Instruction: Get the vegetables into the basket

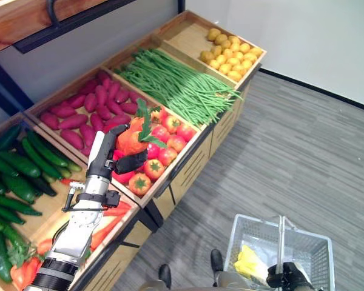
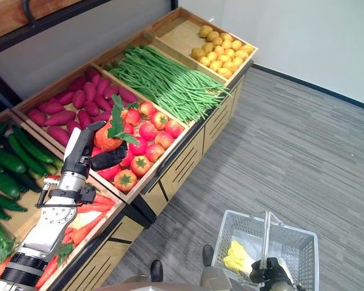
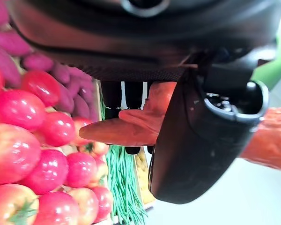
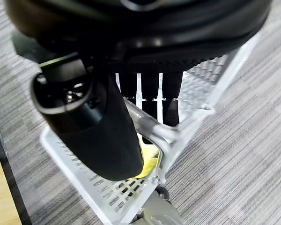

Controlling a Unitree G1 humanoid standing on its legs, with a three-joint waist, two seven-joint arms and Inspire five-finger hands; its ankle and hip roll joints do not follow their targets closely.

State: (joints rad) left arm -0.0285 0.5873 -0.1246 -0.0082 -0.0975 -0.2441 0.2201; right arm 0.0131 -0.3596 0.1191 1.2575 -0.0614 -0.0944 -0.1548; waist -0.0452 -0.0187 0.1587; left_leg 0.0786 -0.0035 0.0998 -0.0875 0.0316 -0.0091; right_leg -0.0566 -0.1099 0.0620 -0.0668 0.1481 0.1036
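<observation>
Both hands grip: left hand (image 1: 112,156) w/ carrot (image 3: 131,129), right hand (image 4: 107,136) on basket handle (image 4: 152,127).

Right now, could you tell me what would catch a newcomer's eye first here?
The left robot hand is closed on a carrot with green leaves, raised above the tomatoes in the wooden display. Lower down, the right robot hand grips the handle of a white basket over the grey floor, something yellow inside.

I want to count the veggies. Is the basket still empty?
No, the basket hanging from the right hand already holds a yellow vegetable, lying inside it.
</observation>
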